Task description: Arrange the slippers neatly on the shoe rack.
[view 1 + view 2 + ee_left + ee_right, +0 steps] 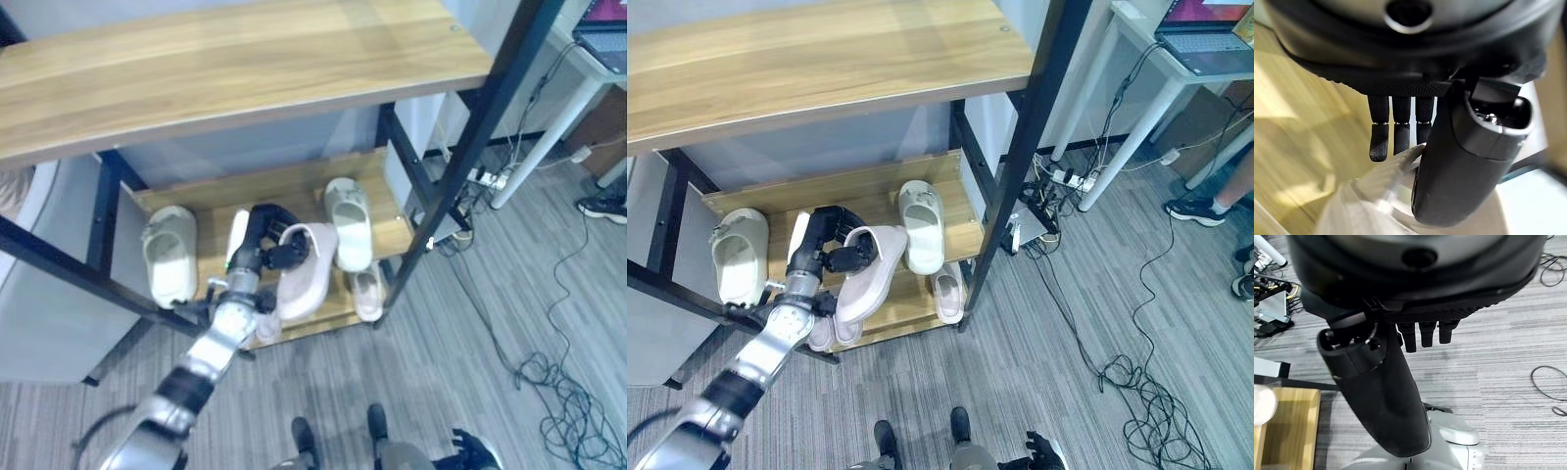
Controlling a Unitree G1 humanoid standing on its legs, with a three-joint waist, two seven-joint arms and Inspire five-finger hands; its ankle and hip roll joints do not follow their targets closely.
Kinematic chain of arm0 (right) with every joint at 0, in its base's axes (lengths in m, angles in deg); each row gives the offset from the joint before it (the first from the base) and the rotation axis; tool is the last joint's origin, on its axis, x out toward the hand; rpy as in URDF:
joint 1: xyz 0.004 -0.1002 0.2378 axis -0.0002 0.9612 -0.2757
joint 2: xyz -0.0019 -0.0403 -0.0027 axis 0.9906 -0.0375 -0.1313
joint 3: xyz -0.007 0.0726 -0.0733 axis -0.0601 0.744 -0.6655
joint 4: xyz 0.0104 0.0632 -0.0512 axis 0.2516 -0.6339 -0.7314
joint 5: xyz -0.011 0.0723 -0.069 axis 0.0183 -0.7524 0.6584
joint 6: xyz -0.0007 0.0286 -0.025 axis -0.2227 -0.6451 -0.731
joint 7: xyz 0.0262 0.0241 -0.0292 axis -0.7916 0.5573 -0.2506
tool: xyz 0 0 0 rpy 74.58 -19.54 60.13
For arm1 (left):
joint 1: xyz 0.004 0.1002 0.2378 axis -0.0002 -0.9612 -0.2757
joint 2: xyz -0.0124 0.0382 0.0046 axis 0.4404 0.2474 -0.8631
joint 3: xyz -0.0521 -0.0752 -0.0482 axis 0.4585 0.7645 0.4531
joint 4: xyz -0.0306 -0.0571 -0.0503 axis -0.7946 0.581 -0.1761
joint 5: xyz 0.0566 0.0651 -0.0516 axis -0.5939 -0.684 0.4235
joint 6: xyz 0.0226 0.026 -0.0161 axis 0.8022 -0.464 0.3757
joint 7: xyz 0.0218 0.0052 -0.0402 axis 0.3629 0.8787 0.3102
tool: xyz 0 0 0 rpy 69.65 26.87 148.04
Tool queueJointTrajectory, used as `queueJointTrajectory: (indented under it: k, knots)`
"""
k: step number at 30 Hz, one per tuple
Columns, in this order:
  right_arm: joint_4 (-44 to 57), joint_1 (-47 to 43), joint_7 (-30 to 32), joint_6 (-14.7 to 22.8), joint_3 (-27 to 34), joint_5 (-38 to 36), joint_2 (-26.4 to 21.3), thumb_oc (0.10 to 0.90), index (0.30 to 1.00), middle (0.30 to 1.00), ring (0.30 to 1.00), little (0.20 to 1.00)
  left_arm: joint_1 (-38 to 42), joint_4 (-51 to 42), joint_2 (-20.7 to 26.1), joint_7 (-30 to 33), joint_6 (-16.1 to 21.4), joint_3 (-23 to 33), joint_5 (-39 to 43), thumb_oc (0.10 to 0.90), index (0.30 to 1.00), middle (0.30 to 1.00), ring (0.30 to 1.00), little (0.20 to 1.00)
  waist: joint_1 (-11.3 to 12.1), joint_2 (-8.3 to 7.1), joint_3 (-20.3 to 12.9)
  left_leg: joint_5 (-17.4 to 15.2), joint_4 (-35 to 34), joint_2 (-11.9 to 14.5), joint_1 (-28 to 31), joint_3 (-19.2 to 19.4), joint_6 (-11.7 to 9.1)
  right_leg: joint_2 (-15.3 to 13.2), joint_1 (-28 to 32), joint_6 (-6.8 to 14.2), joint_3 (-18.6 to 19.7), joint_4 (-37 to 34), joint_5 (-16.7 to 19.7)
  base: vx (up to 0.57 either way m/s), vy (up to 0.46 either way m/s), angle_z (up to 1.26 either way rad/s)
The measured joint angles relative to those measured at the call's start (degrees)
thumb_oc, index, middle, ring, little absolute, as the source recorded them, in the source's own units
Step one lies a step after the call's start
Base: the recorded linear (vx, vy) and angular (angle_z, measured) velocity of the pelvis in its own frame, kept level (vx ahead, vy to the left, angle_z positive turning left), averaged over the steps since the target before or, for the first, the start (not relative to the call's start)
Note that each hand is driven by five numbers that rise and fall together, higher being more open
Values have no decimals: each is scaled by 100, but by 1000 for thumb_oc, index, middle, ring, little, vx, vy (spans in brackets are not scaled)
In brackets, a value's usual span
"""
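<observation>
My left hand (263, 247) reaches onto the middle shelf (294, 186) of the shoe rack and is shut on the rim of a pale pink slipper (306, 274), which is tilted with one end over the shelf's front edge. In the left wrist view, the thumb (1464, 161) and fingers (1396, 137) pinch that slipper (1376, 196). A cream slipper (169, 255) lies at the shelf's left and a white one (348, 223) at its right. Three more slippers (367, 292) (266, 325) sit on the lowest shelf. My right hand (1400, 382) hangs over the carpet, relaxed and holding nothing.
The wooden top shelf (245, 59) overhangs the work area. A black frame post (470, 147) slants down at the right. Cables (549, 372) and a power strip (490, 179) lie on the carpet to the right. A person's shoe (1195, 211) is at the far right.
</observation>
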Motion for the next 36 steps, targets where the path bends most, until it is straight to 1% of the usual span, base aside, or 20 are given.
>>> queueJointTrajectory:
  k: [4,9,12,15,17,19,21,23,24,25,26,27,29,30,31,32,33,34,35,36]
  knots:
    - [-4,17,-42,-34,54,2,1,800,900,900,900,900,-403,-584,39,-315,89,231,35,400,300,300,300,300,194,14,-2,-36,0,5,82,-111,-51,6,124,7,-101,0,-67,13,-13,15]
    - [-16,26,-57,-108,51,3,1,800,900,900,900,900,-921,-1045,204,-756,132,330,206,400,300,300,300,300,242,14,-2,-14,1,-10,209,-220,-25,-1,298,0,-203,0,-69,13,-9,11]
    - [-15,23,-61,-107,48,4,-1,800,900,900,900,900,-1121,-1091,199,-986,133,292,275,400,300,300,300,300,283,14,-2,-12,1,-6,235,-239,-24,4,335,-2,-210,0,-68,2,-1,2]
    - [-9,42,-54,-105,39,3,-6,800,900,900,900,900,-1395,-1132,4,-1129,133,188,480,400,300,300,300,300,360,13,-1,-1,2,-6,241,-265,-20,9,353,-5,-253,0,-69,-147,-3,5]
    - [-1,25,-48,-84,17,-1,-18,800,900,900,900,900,-1397,-1116,7,-1145,130,-94,465,400,300,300,300,300,365,-2,23,58,10,-5,109,-335,-21,5,243,-2,-316,49,-69,-395,-18,16]
    - [-8,-146,-16,-67,-50,-4,-31,800,900,900,900,900,-1313,-1103,-17,-1133,134,-256,417,400,300,300,300,300,412,-14,118,89,268,15,-304,-391,-22,43,-143,-7,-367,309,-76,-350,-40,16]
    - [-9,-488,39,16,-160,-48,-94,800,900,900,900,900,-829,-873,0,-1131,178,-522,355,400,300,300,300,300,402,-25,512,46,857,48,-978,-598,-62,-57,-730,-88,-524,932,-239,-173,-29,31]
    - [-9,-725,54,22,-170,-59,-116,800,900,900,900,900,-583,-656,0,-1130,176,-592,218,400,300,300,300,300,407,-14,679,-29,1041,66,-1328,-649,-100,-84,-1209,-153,-538,1379,-431,-139,10,17]
    - [0,-905,81,47,-167,-111,-116,800,900,900,900,900,-492,-458,2,-1099,152,-576,185,400,300,300,300,300,458,-36,853,-47,1200,54,-1569,-639,-121,-117,-1582,-150,-524,1862,-559,-176,35,-2]
    - [7,-1008,135,88,-167,-125,-160,800,900,900,900,900,-396,-338,0,-1073,117,-578,165,400,300,300,300,300,495,-80,961,-241,1668,37,-1981,-634,-45,-283,-2086,-240,-512,2494,-845,-79,31,4]
    - [21,-1063,172,95,-170,-142,-179,800,900,900,900,900,-361,-314,6,-1032,107,-579,130,400,300,300,300,300,495,-80,999,-329,1962,18,-2233,-644,-35,-335,-2348,-222,-501,2809,-951,-152,31,12]
    - [138,-1164,224,85,-161,-240,-244,800,900,900,900,900,-273,-311,29,-937,102,-569,64,400,300,300,300,300,519,-79,1105,-559,2487,15,-2707,-670,-11,-427,-2810,-253,-457,3370,-1182,-189,28,16]
    - [402,-1337,302,89,-153,-315,-308,800,900,900,900,900,-124,-317,123,-752,97,-590,-74,400,300,300,300,300,509,-75,1183,-737,3302,41,-3462,-656,-2,-511,-3562,-251,-387,4142,-1371,-177,26,7]
    - [455,-1345,313,112,-145,-336,-326,800,900,900,900,900,-47,-340,192,-723,99,-583,-109,400,300,300,300,300,505,-81,1214,-891,3590,72,-3717,-656,61,-535,-3778,-332,-339,4402,-1514,10,8,-6]
    - [738,-1589,435,136,-47,-444,-343,800,900,900,900,900,296,-309,276,-594,39,-504,-262,400,300,300,300,300,482,-124,1462,-1126,4286,106,-4239,-652,88,-577,-4319,-410,-261,5089,-1724,-19,33,-6]
    - [827,-1654,472,141,2,-450,-351,800,900,900,900,900,389,-279,262,-578,11,-459,-262,400,300,300,300,300,485,-122,1565,-1153,4404,108,-4309,-657,88,-587,-4385,-411,-240,5217,-1759,-36,41,-5]
    - [970,-1775,526,109,-26,-520,-391,800,900,900,900,900,498,-252,285,-477,-13,-458,-270,400,300,300,300,300,399,-143,1608,-1273,4805,137,-4603,-721,-18,-584,-4693,-338,-155,5523,-1866,-106,77,-16]
    - [1246,-1712,568,124,-38,-575,-493,800,900,900,900,900,594,-304,352,-406,5,-414,-310,400,300,300,300,300,474,-130,1457,-1601,5329,232,-4974,-739,63,-570,-5063,-456,-118,5914,-2035,-48,53,-29]
    - [1516,-1765,689,208,-23,-710,-642,800,900,900,900,900,882,-313,436,-169,9,-356,-413,400,300,300,300,300,458,-118,1415,-1831,5938,306,-5529,-773,80,-565,-5587,-481,-77,6416,-2150,-34,69,-32]
    - [1640,-1847,746,264,32,-766,-701,800,900,900,900,900,1055,-319,463,-71,9,-266,-456,400,300,300,300,300,430,-118,1413,-1865,6119,317,-5792,-774,106,-560,-5860,-479,-44,6597,-2172,-3,38,-16]
